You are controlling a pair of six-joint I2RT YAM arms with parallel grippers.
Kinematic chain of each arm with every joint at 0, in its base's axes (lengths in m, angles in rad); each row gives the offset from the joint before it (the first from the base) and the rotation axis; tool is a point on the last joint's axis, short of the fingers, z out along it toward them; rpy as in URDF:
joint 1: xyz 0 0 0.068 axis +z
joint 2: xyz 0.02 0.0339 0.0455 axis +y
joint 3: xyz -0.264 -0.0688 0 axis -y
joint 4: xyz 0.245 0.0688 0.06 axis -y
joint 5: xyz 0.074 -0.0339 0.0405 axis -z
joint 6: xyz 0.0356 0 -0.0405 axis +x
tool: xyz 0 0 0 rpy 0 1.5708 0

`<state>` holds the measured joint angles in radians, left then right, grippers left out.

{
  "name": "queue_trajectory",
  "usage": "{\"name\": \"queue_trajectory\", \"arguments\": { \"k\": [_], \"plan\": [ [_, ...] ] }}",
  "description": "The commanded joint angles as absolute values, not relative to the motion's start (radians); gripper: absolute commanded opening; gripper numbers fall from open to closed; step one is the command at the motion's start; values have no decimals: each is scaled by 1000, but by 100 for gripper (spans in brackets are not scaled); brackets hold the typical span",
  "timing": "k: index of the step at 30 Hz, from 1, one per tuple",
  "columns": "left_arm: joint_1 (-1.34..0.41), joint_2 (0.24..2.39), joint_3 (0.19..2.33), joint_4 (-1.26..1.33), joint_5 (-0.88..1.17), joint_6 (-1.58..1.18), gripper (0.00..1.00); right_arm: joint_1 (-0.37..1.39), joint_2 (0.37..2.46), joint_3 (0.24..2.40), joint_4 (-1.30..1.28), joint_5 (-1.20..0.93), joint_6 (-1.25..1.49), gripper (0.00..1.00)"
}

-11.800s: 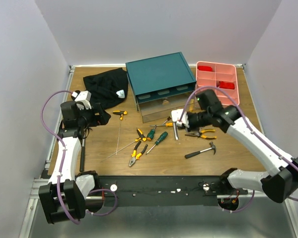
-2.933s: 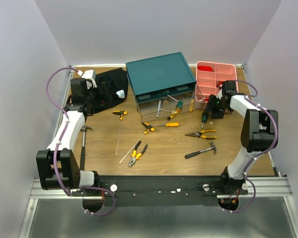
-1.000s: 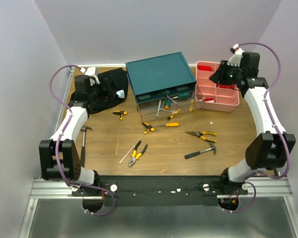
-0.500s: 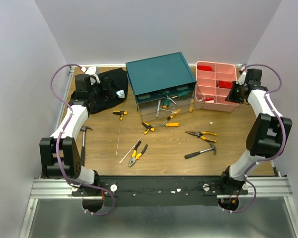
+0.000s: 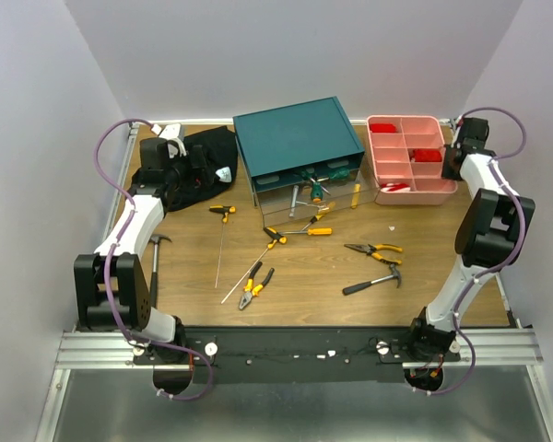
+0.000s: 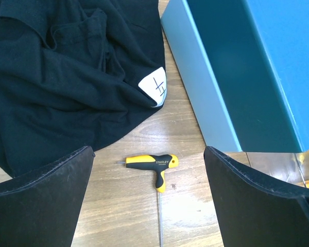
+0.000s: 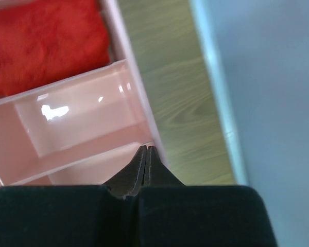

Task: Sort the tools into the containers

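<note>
The teal cabinet (image 5: 298,138) stands at the back, its lower drawer (image 5: 306,193) open with green-handled screwdrivers (image 5: 315,187) in it. The pink tray (image 5: 415,191) is at the back right. My right gripper (image 5: 452,163) is shut on the tray's right wall (image 7: 127,77). My left gripper (image 5: 180,173) is open and empty, hovering over the black cloth near a yellow-black T-handle tool (image 6: 150,162) beside the cabinet (image 6: 232,77). Pliers (image 5: 256,287), more pliers (image 5: 374,249), a hammer (image 5: 373,281), a yellow screwdriver (image 5: 318,230) and a thin rod (image 5: 219,258) lie loose on the table.
A black cloth (image 5: 203,157) with a white tag (image 6: 154,87) lies at the back left, under my left arm. A second hammer (image 5: 155,262) lies near the left edge. Red items (image 5: 426,156) fill some tray compartments. The right wall is close beside the tray.
The pink tray has slid right toward the wall with my right gripper at its right rim. The left arm and some of the loose tools have moved.
</note>
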<state>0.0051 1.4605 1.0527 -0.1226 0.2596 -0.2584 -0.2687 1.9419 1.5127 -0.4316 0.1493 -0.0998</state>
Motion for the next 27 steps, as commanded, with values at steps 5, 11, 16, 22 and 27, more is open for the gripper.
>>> {"name": "queue_trajectory", "arguments": {
  "k": [5,11,16,22,27],
  "plan": [
    [3,1496,1106,-141,252,-239,99,-282,1964,1600,-347,279,-138,1],
    [-61,1488,1143,-152,273,-186,99,-270,1767,1525,-425,-226,-28,20],
    [-90,1523,1247,-135,443,-144,90,-198,1626,1329,-407,-322,-3,24],
    [-176,1603,1356,-140,647,-115,0,-189,1562,1223,-383,-353,46,24],
    [-258,1664,1385,-195,755,-83,0,-189,1542,1235,-403,-368,37,24]
  ]
}}
